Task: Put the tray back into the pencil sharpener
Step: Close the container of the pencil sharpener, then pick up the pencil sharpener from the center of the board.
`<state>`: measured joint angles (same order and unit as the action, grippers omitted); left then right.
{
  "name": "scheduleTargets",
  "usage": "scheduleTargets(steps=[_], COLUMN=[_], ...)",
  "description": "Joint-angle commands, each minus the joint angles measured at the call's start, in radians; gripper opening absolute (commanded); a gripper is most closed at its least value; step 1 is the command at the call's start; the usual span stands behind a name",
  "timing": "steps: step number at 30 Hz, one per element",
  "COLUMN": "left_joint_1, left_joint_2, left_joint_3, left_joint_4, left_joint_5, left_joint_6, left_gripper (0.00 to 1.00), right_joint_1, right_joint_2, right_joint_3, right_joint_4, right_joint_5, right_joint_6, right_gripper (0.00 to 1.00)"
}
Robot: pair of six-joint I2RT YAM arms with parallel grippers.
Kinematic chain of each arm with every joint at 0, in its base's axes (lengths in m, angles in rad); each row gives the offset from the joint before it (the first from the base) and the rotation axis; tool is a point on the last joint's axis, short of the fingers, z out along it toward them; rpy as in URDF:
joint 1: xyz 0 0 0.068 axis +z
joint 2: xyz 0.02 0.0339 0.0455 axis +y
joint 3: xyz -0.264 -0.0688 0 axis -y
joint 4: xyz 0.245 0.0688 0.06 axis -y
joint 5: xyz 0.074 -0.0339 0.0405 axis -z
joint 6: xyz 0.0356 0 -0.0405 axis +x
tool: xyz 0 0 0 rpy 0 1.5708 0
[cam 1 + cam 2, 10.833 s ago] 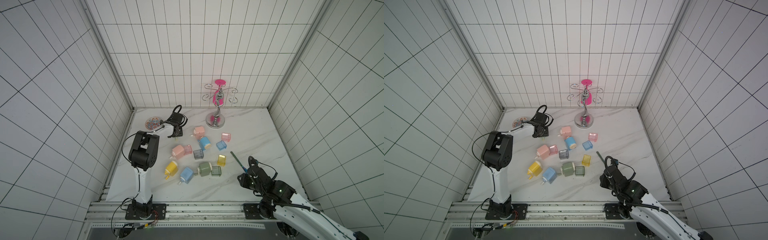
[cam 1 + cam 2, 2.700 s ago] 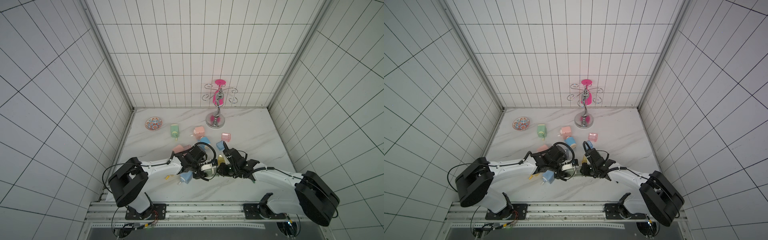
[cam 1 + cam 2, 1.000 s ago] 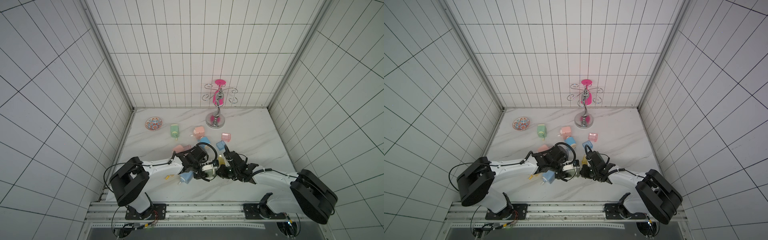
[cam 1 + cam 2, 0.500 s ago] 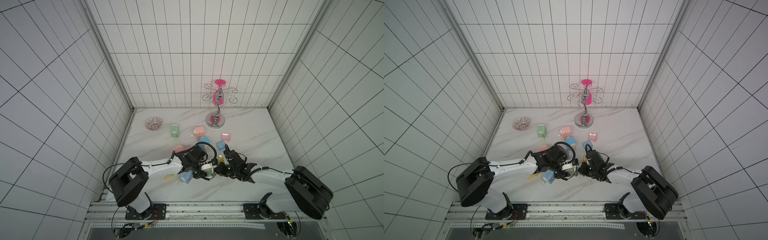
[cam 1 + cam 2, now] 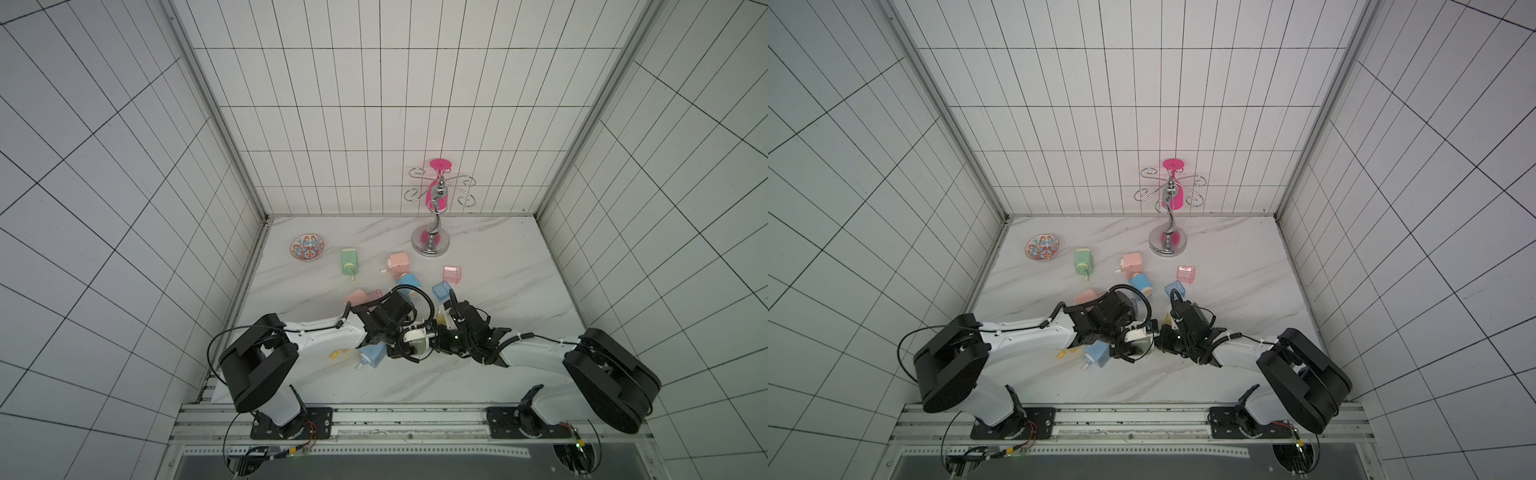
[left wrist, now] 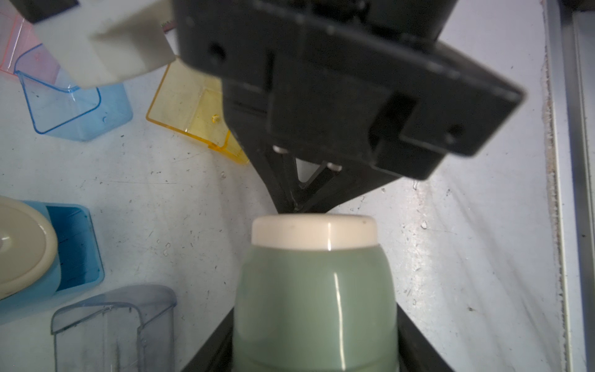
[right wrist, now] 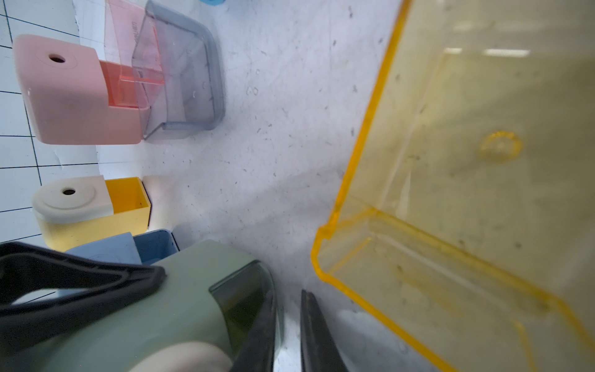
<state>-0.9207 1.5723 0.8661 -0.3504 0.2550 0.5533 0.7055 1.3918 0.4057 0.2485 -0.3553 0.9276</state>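
**Left gripper** point(image 6: 314, 320): I have it clamped on the pencil sharpener point(image 6: 315, 273), with one black finger down each flank of the body.

**Right gripper** point(image 7: 288, 302): the jaws stand a thin slit apart with nothing between them, and bare table shows through the gap. One finger point(image 7: 264, 322) lies against the tray point(image 7: 244, 299). From the left wrist camera I see its tips meeting the sharpener's cream end cap point(image 6: 314, 232).

**Tray**: seated in the sharpener's cavity, its front about flush with the body as far as I can tell.

**Position**: in both top views the two grippers meet mid-table, toward the front.

**Clearance**
- A yellow tray point(image 7: 467, 161) sits just beside the right fingers.
- A blue sharpener point(image 7: 128, 248) is close against the green body on the far side.
- Open table point(image 5: 498, 257) lies to the right.
- The edge rail point(image 6: 560, 161) runs past the held sharpener, with bare surface between.

**Materials**
- Pencil sharpener: smooth, glossy sage-green plastic with rounded shoulders and a flat cream cap.
- Tray: smoky, dark, translucent, with a curved front.
- Yellow tray: clear amber, boxy and scuffed.
- Table: white marble pattern, flecked with grit and fine scratches.
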Motion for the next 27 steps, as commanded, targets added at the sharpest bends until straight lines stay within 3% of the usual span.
scheduleTargets(steps=[1, 6, 14, 18, 23, 27], left_joint_1=[-0.023, -0.023, -0.023, -0.023, -0.005, 0.135], left_joint_2=[0.019, -0.033, -0.188, -0.310, -0.426, -0.447], left_joint_3=[-0.001, -0.009, -0.040, -0.031, 0.012, 0.100], left_joint_4=[0.034, 0.055, 0.141, 0.120, 0.032, -0.107], left_joint_5=[0.043, 0.029, -0.061, -0.234, -0.538, -0.586], left_joint_6=[-0.010, -0.067, -0.329, -0.513, -0.712, -0.860], left_gripper=[0.11, 0.00, 0.00, 0.00, 0.00, 0.00], right_joint_1=[-0.020, -0.041, -0.047, -0.047, -0.047, -0.047], right_joint_2=[-0.077, -0.278, -0.579, -0.661, -0.655, -0.629], right_joint_3=[-0.034, -0.021, 0.022, 0.025, 0.034, 0.045], right_joint_4=[-0.020, -0.306, -0.605, -0.654, -0.653, -0.639], right_joint_5=[-0.010, 0.146, 0.342, 0.393, 0.398, 0.397], right_joint_6=[0.006, -0.050, -0.063, -0.063, -0.063, -0.084], right_gripper=[0.19, 0.19, 0.20, 0.20, 0.20, 0.20])
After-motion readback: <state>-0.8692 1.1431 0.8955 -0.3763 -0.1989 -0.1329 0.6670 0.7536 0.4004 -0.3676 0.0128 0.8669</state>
